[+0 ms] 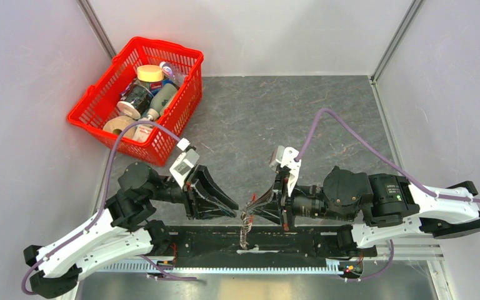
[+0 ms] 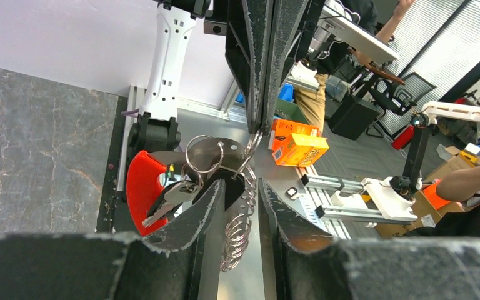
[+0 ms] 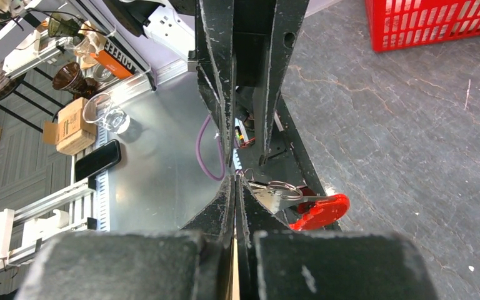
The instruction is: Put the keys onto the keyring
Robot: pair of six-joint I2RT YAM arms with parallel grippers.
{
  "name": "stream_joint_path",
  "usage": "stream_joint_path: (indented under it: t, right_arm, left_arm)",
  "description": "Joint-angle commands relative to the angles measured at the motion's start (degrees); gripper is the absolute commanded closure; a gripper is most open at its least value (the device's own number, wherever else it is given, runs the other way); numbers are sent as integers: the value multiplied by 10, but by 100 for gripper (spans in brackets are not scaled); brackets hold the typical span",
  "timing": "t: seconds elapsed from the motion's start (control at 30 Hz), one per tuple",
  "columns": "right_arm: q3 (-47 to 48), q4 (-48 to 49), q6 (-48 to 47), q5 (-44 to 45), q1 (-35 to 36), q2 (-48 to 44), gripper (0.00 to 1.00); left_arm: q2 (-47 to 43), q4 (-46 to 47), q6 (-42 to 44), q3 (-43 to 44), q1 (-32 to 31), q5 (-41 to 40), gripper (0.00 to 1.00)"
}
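The keyring hangs between the two grippers at the near edge, seen from above as a small silvery dangle (image 1: 245, 228). In the left wrist view its coiled chain (image 2: 240, 219) drops through the gap between my left gripper's (image 2: 242, 182) fingers, which stand apart. Its red tag (image 2: 142, 187) and a split ring (image 2: 203, 153) lie just left of them. Keys (image 2: 174, 195) with silver blades and dark heads hang against the tag. My right gripper (image 2: 260, 128) comes in from opposite, shut on a ring of the keyring. The right wrist view shows its shut tips (image 3: 237, 178) with the red tag (image 3: 320, 211) beside them.
A red basket (image 1: 94, 112) with several jars and rolls stands at the far left. A black base rail (image 1: 300, 240) runs along the near edge under the grippers. Off the table are an orange box (image 2: 297, 147) and a phone (image 3: 97, 159).
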Motion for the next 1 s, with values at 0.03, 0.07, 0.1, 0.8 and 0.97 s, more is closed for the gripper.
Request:
stream_joint_path:
  t: [0.03, 0.07, 0.1, 0.8, 0.97]
  right_arm:
    - [8, 40, -9, -16, -1, -8, 100]
    - [8, 42, -9, -18, -1, -7, 100]
    - [8, 44, -9, -18, -1, -6, 100]
    - [9, 62, -9, -12, -1, 5, 100]
    - [8, 71, -11, -9, -1, 3, 100]
  left_arm:
    - [1, 15, 24, 14, 0, -6, 68]
    - [3, 21, 22, 13, 0, -3, 68]
    - [5, 29, 19, 12, 0, -1, 68]
    - [2, 96, -12, -2, 0, 29, 70]
    - [0, 100, -14, -8, 0, 34, 72]
